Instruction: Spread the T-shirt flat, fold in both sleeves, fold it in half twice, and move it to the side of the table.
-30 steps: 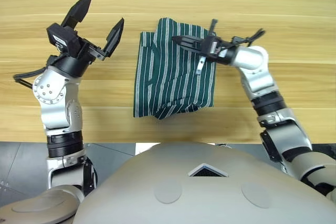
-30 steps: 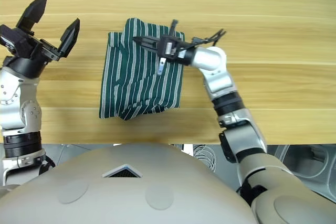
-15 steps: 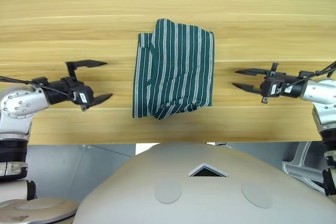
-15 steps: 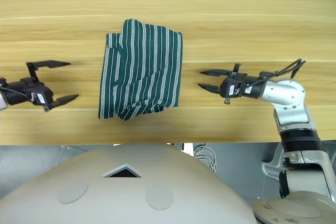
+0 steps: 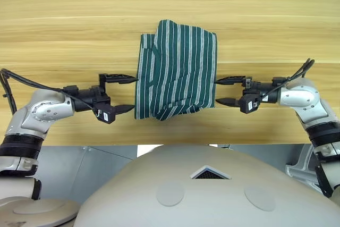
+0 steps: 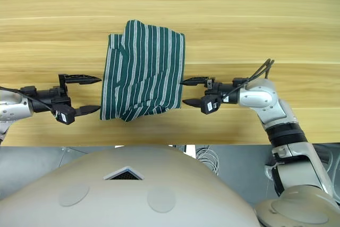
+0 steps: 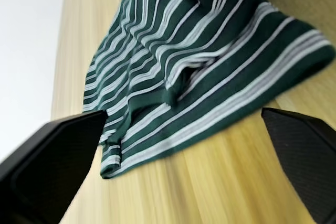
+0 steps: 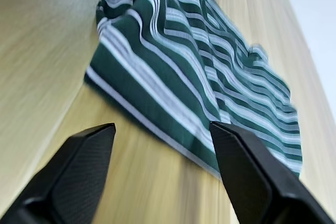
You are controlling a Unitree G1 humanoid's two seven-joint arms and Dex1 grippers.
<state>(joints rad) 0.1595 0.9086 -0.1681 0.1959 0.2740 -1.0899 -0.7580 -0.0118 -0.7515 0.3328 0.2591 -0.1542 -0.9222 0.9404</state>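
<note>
The folded T-shirt [image 5: 177,70], dark green with white stripes, lies as a compact rectangle at the middle of the wooden table [image 5: 170,3], near its front edge. My left gripper [image 5: 126,93] is low on the table just left of the shirt's near-left corner, open, its fingertips almost at the cloth edge. My right gripper [image 5: 222,90] mirrors it on the right side, open, its fingertips at the shirt's right edge near the front corner. In the left wrist view the shirt [image 7: 210,61] lies between the two open fingers [image 7: 52,156]. The right wrist view has the shirt [image 8: 194,72] ahead of the open fingers [image 8: 79,166].
The table's front edge [image 5: 170,144] runs just below the shirt and both grippers. Bare wood extends to the left, right and far side of the shirt.
Both grippers have closed in on the shirt from the sides, low to the table, and now flank its near corners. One second ago the right was over the shirt and the left raised.
</note>
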